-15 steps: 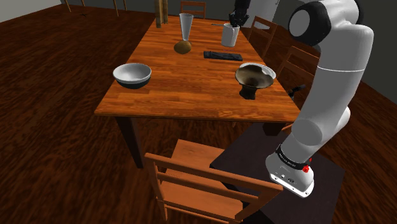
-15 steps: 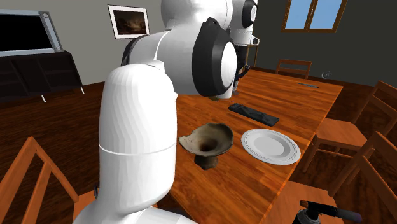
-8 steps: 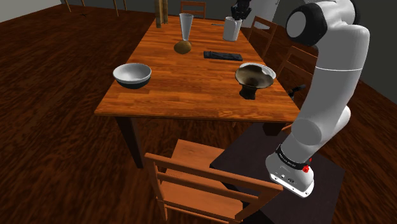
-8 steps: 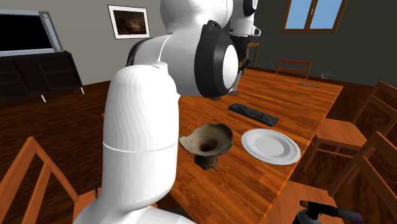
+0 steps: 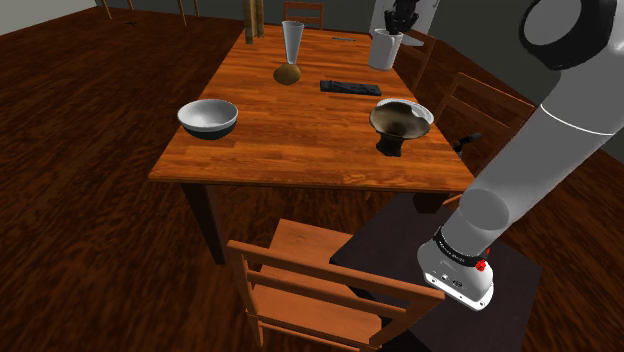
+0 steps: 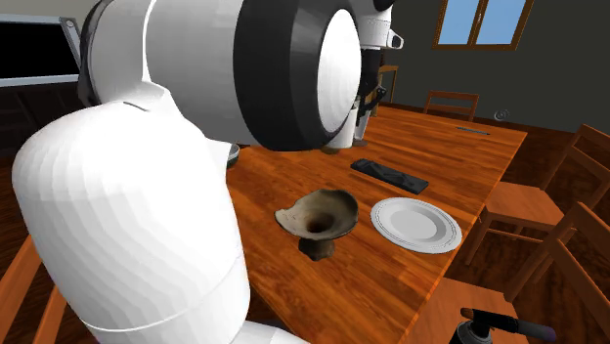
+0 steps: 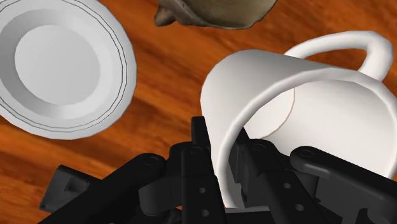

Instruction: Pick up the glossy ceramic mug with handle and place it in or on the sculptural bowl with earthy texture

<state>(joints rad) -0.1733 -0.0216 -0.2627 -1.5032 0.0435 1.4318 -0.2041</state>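
Note:
A glossy white mug (image 5: 384, 50) with a handle hangs above the table's far right corner in the shoulder view. My black gripper (image 5: 400, 18) comes down on it from above. The wrist view has my gripper (image 7: 222, 167) shut on the mug (image 7: 305, 108), one finger inside the rim and one outside. The brown, rough-textured sculptural bowl (image 5: 397, 120) stands on its foot near the table's right edge, well short of the mug. That same bowl (image 6: 319, 219) also sits mid-table in the second exterior view, and its edge (image 7: 216, 13) lies nearer the camera than the mug.
A white plate (image 5: 428, 110) lies right beside the sculptural bowl, also seen as plate (image 7: 63, 63). A black remote (image 5: 350, 87), a tall glass vase (image 5: 291, 50) and a grey bowl (image 5: 208, 117) share the wooden table (image 5: 300, 150). Chairs ring it; one chair (image 5: 310, 285) stands by my stand.
The mug has left the tabletop, rising and moving toward the shoulder view's right in the gripper. The arm's upper links swung right and nearer the second exterior camera.

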